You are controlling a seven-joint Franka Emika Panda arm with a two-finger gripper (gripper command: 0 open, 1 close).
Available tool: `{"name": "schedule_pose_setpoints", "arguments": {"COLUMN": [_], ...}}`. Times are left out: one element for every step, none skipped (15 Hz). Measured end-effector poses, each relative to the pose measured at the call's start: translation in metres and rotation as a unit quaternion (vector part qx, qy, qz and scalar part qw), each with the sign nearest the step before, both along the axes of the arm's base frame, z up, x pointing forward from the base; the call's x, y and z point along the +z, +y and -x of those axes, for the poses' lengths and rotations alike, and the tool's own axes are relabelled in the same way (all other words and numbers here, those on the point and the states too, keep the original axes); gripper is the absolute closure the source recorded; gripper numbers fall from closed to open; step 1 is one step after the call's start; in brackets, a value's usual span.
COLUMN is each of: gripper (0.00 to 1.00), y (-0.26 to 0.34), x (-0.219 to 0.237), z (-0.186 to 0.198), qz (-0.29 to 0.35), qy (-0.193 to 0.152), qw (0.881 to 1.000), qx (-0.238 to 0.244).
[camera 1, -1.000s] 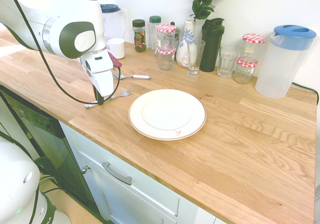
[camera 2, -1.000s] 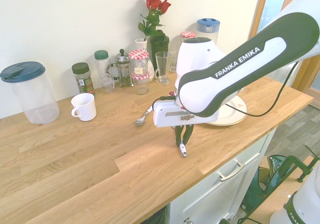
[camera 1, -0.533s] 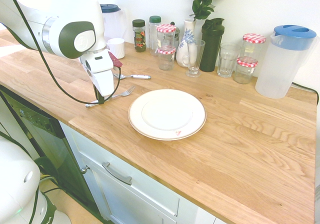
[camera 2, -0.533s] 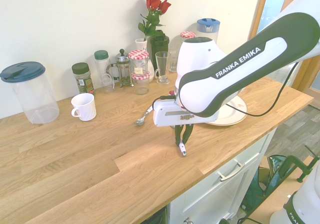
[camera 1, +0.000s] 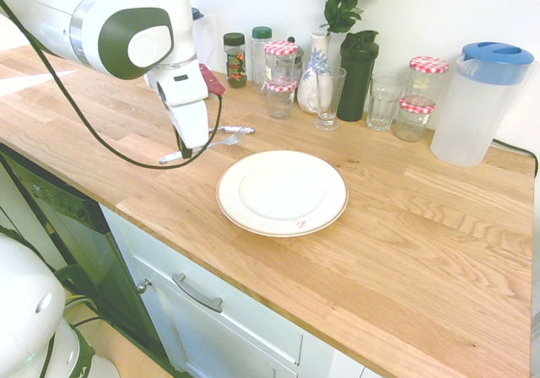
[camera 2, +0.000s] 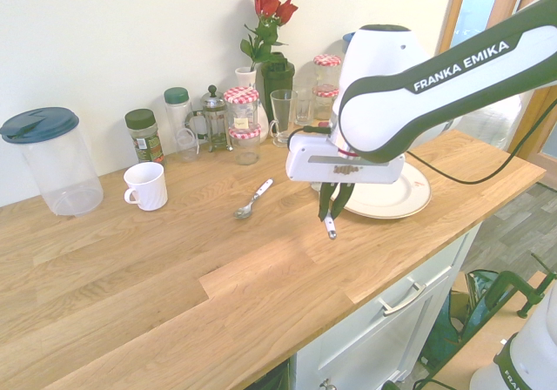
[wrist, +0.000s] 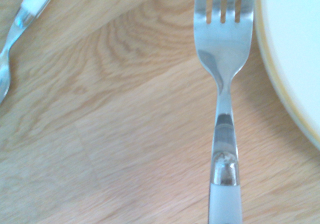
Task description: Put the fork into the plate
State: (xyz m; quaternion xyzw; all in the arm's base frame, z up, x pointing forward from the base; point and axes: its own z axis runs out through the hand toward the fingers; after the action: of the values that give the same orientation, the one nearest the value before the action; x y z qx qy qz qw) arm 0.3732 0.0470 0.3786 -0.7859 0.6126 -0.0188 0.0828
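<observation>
I have the gripper (camera 1: 184, 152) clenched on the fork (camera 1: 207, 146), handle pinched between the jaws, lifted off the counter (camera 1: 405, 226) beside the plate (camera 1: 282, 191); slim, shiny, tines clear.

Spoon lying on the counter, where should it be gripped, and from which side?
Grip the spoon mid-handle, coming straight down from above, jaws closing across the handle's width. It lies flat on the counter, slim and straight, with bare wood on both sides.
</observation>
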Motion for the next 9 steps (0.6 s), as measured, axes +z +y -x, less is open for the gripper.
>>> {"name": "schedule_pose_setpoints", "arguments": {"gripper": [1.00,1.00,1.00,1.00,1.00,1.00,1.00,1.00,1.00], "y": [-0.016,-0.034,-0.052,-0.071,-0.090,-0.110,-0.130,-0.148,-0.161], "x": [-0.001,-0.003,-0.008,-0.014,-0.022,-0.030,-0.035,-0.038,-0.038], "z": [-0.002,-0.003,-0.004,-0.005,-0.005,-0.003,-0.001,0.004,0.007], "qz": [-0.009,-0.018,-0.028,-0.039,-0.048,-0.055,-0.058,-0.060,-0.061], "qy": [-0.001,0.000,0.000,-0.001,-0.002,-0.002,-0.005,-0.007,-0.011], "qw": [1.000,1.000,1.000,0.999,0.999,0.999,0.998,0.998,0.998], "qx": [-0.002,-0.004,-0.004,-0.004,-0.003,-0.004,-0.008,-0.013,-0.020]}}
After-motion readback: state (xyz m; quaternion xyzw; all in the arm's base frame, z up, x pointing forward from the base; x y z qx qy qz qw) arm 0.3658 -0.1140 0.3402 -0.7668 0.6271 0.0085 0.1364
